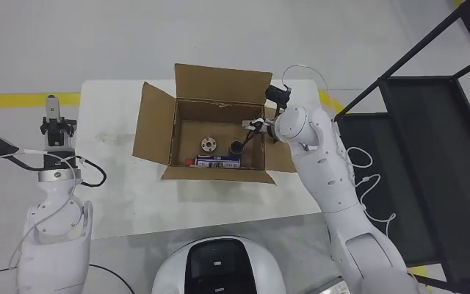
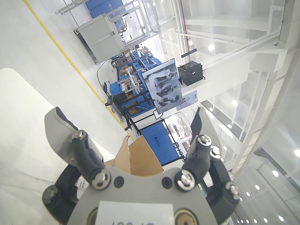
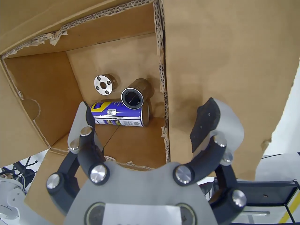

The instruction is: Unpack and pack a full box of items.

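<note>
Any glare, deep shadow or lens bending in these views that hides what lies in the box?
Top view: even light, the box is shaded inside, yet the flange and can are readable. Left wrist view: ceiling lamps flare behind the left claw, beams bow. Right wrist view: soft shadow on the flap beside the right claw, box edges curve, nothing hidden.

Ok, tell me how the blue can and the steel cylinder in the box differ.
The blue can has a printed label; the steel cylinder is bare metal. The can lies on its side; the cylinder's open, dark bore faces upward. The can is longer than the cylinder. Both are round and inside the cardboard box.
</note>
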You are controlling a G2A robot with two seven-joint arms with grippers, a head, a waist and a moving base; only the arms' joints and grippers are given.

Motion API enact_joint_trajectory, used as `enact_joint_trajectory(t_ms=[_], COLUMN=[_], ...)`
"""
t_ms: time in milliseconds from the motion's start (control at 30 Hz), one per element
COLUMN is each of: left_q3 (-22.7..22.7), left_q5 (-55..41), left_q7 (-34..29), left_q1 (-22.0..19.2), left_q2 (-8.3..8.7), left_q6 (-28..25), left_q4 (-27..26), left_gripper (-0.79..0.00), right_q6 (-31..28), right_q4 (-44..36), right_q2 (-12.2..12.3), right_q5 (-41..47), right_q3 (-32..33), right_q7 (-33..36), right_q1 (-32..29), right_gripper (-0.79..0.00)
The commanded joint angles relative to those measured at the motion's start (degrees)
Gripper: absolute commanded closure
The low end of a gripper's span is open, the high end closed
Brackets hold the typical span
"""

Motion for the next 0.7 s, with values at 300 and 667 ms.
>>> enact_joint_trajectory(t_ms=[300,667], left_q3=[0.0,0.0], left_q5=[0.0,0.0], left_q7=[0.0,0.0], left_q1=[0.0,0.0], left_q2=[0.0,0.0], left_q6=[0.0,0.0], left_q4=[0.0,0.0], left_gripper=[-0.785,-0.785], right_q6=[-2.4,-18.0], right_q4=[-11.4,0.1], right_q2=[-0.5,-2.3], right_q5=[18.1,34.1], right_q3=[3.2,-2.4], right_q7=[0.0,-15.3], right_q1=[0.4,1.5], right_gripper=[-0.785,-0.785])
